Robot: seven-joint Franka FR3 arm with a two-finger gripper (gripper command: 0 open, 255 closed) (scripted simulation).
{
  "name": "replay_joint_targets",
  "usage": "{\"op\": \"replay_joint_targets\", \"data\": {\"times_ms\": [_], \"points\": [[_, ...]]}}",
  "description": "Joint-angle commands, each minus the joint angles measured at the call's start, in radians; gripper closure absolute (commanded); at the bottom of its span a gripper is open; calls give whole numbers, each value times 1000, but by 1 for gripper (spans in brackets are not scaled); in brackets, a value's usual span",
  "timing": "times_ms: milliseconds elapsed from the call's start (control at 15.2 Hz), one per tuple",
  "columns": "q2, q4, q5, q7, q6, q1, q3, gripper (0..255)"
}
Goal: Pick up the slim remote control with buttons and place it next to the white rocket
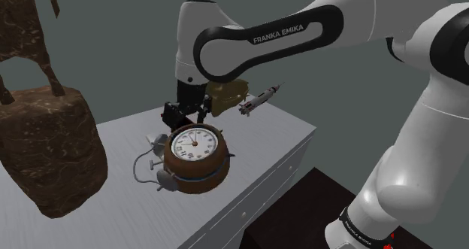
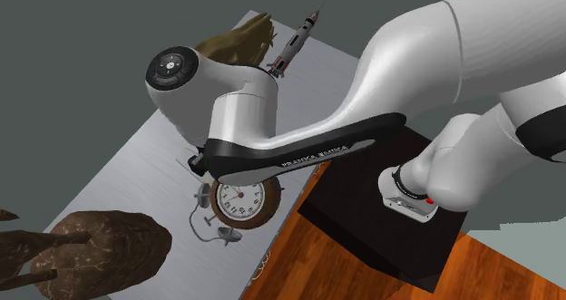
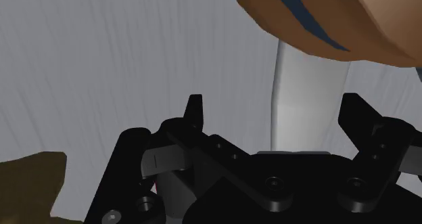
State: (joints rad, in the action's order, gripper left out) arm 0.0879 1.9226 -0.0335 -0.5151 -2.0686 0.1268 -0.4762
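Wall (image 1: 113, 29): plain grey-green, unbroken, behind the table in the shoulder view.
Floor (image 2: 363, 275): reddish-brown wooden boards, beside the table in the second exterior view.
Table (image 1: 289, 127): pale grey top with a faint brushed grain; front marked by seams like drawer fronts.
Light: soft, even, rather dim.

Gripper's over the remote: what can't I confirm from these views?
1. Wrist view: the clock hides the far end of the remote; buttons not discernible.
2. Shoulder view: the gripper and clock hide the remote.
3. Second exterior view: the arm covers the gripper and remote.
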Motion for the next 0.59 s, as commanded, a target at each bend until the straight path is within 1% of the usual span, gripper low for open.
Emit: {"op": "replay_joint_targets", "data": {"times_ms": [0,330,396,528], "points": [[84,-73,-45,-44,85,20,-7,0],[295,-285,-155,-149,105,103,0,0],[308,-299,-160,-153,107,110,3,0],[315,-283,-164,-156,84,111,6,0]]}}
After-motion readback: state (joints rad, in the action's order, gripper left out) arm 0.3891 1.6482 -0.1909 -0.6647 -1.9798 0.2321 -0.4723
